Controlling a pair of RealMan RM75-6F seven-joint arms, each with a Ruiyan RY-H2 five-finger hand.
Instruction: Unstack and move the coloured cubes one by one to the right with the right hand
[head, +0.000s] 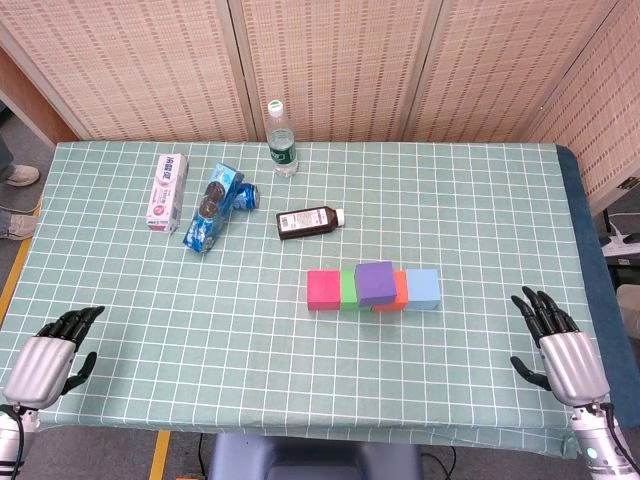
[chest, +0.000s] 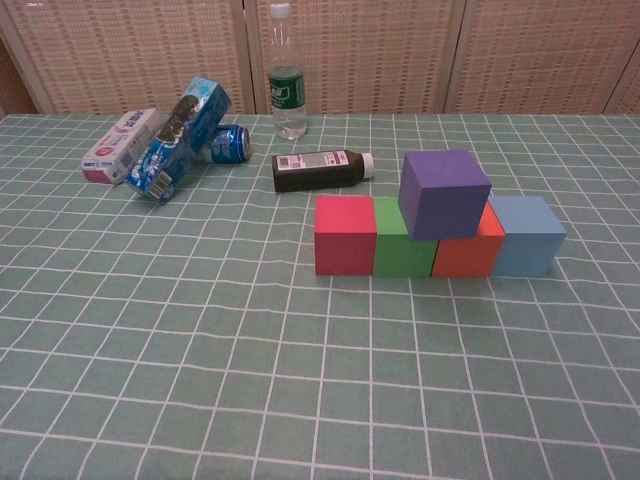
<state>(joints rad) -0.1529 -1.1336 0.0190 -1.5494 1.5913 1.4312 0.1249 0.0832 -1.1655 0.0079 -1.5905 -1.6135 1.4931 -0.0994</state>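
Near the table's front-right edge, the right hand (head: 560, 345) rests empty, fingers spread, well apart from the purple cube (head: 375, 283).

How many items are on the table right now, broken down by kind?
Cubes: 5 — pink, green, purple, orange, blue
Bottles: 2 — clear water bottle, dark bottle lying down
Cans: 1 — blue can
Packets and boxes: 2 — blue cookie pack, pink-and-white box
Total: 10

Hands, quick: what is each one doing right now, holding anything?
Left hand: open, holding nothing, resting by the table's near left edge.
Right hand: open, holding nothing, well clear of the cubes.
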